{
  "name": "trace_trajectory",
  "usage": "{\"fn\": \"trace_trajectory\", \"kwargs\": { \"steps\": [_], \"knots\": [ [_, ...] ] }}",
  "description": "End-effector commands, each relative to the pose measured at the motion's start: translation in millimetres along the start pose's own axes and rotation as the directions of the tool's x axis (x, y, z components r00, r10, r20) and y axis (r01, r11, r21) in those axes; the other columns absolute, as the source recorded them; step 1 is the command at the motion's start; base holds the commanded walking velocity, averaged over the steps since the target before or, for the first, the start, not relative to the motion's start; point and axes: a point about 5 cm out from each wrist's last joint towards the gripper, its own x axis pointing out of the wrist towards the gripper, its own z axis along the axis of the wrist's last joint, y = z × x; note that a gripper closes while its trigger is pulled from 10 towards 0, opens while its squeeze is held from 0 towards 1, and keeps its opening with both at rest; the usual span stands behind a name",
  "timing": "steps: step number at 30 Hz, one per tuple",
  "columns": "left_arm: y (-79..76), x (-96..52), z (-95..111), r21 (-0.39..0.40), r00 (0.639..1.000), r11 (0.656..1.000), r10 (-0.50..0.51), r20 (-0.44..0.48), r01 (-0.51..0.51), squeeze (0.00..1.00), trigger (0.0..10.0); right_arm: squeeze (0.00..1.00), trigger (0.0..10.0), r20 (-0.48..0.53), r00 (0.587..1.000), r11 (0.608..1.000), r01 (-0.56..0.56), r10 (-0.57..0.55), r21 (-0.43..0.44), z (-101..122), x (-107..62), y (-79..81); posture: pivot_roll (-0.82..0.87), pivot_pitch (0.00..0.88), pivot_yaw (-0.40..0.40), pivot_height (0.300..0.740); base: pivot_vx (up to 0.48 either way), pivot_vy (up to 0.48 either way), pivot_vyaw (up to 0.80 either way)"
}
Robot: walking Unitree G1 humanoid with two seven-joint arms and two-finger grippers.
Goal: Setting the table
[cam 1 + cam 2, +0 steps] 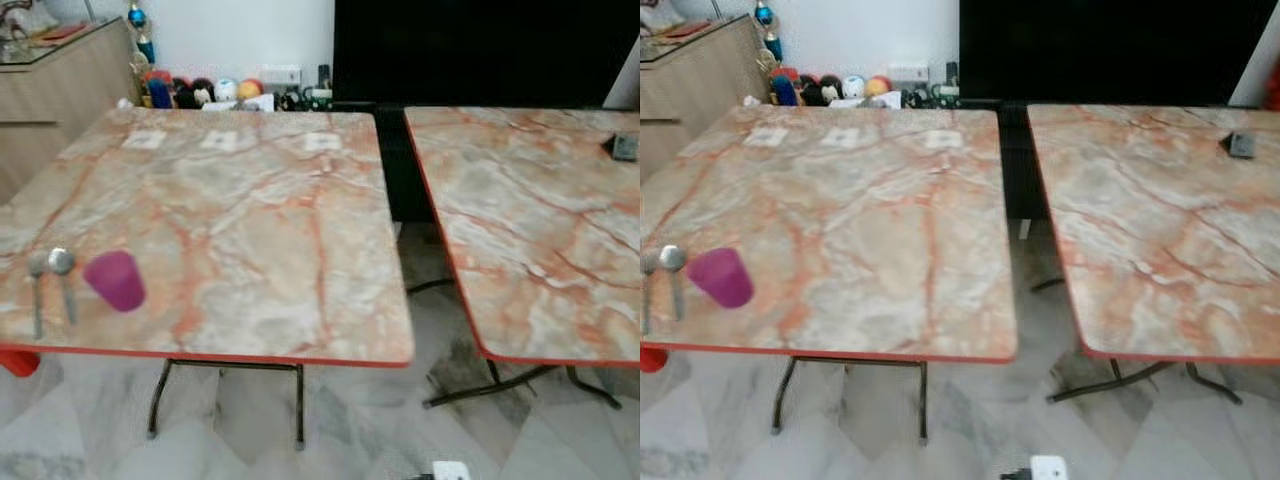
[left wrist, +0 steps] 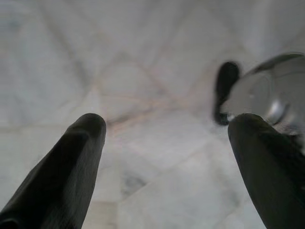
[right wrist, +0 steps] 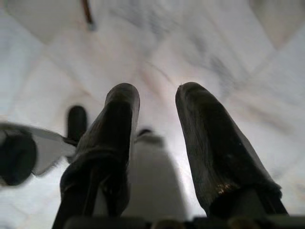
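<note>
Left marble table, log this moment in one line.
purple plastic cup | two metal spoons beside it | both arms idle, jaws open over floor

My head views were evenly lit but soft, with faint glare on the tabletop [image 1: 240, 210]. Both wrist views were blurred, the floor [image 2: 143, 57] pale and washed out.
</note>
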Motion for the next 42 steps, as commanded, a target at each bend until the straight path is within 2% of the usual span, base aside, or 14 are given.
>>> {"fn": "trace_trajectory", "kwargs": {
  "steps": [1, 6, 19, 32, 42],
  "knots": [
    [-3.1, -0.4, -4, -0.005, 1.000, 1.000, -0.006, -0.016, 0.006, 0.00, 10.0, 0.00, 10.0, -0.044, 0.999, 1.000, 0.025, -0.025, 0.010, -14, -3.1, -8.3, 0.04, 0.072, 0.018, 0.740, 0.000, 0.480, 0.00],
    [-3.3, -0.4, -4, -0.010, 1.000, 1.000, -0.006, -0.014, 0.006, 0.00, 10.0, 0.00, 10.0, -0.043, 0.999, 0.999, 0.028, -0.027, 0.015, -13, -3.0, -8.9, 0.04, 0.074, 0.017, 0.740, 0.000, 0.354, 0.00],
    [-3.5, -0.4, -2, -0.013, 1.000, 1.000, -0.004, 0.010, 0.004, 0.00, 10.0, 0.00, 10.0, -0.043, 0.999, 0.999, 0.027, -0.027, 0.018, -14, -3.1, -8.6, 0.04, 0.077, 0.014, 0.740, 0.000, 0.000, 0.00],
    [-2.4, -2.6, 12, -0.020, 0.983, 1.000, 0.017, 0.184, -0.014, 0.00, 10.0, 0.00, 10.0, -0.053, 0.998, 0.999, 0.032, -0.031, 0.016, -18, -4.2, -10.1, 0.04, 0.074, 0.016, 0.740, 0.000, 0.000, 0.00],
    [-3.4, -4.0, 16, -0.008, 0.972, 1.000, 0.021, 0.234, -0.020, 0.00, 10.0, 0.00, 10.0, -0.061, 0.998, 1.000, 0.024, -0.024, -0.002, -20, -4.6, -10.5, 0.07, 0.058, 0.008, 0.740, 0.000, 0.000, 0.00]
  ]
}}
